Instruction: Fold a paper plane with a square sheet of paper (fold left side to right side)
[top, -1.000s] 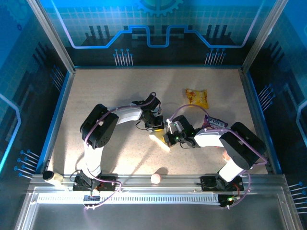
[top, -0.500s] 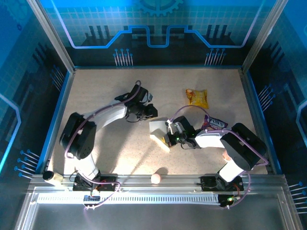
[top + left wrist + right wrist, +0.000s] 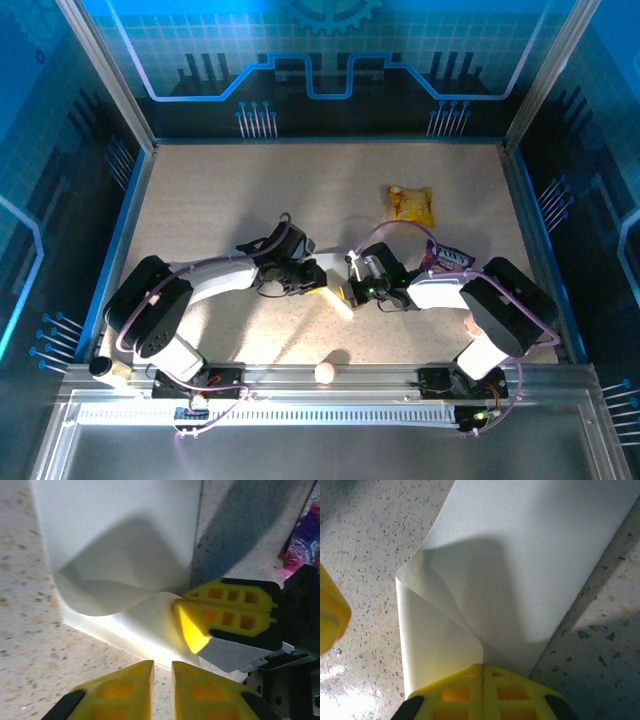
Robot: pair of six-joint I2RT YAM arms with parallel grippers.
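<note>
The sheet of paper (image 3: 338,302) is seen near the middle of the table (image 3: 220,190), between the two arms, as a narrow white shape. One edge of it is clamped in the right pincer (image 3: 352,292), whose fingers are pressed flat together on the paper with no gap between them. In the right wrist view the sheet (image 3: 520,545) is seen curling in a soft bend towards that pincer (image 3: 482,669), while another layer lies flat on the table beneath.

The left pincer (image 3: 305,280) is placed just beside the opposite side of the sheet, its tips pointed at the paper. In the left wrist view its fingers (image 3: 162,669) are held nearly together with a narrow gap, and nothing is gripped between them; the sheet (image 3: 120,535) lies just ahead of the tips.

A yellow snack packet (image 3: 412,203) and a purple wrapper (image 3: 450,256) are found farther off on the right side.
</note>
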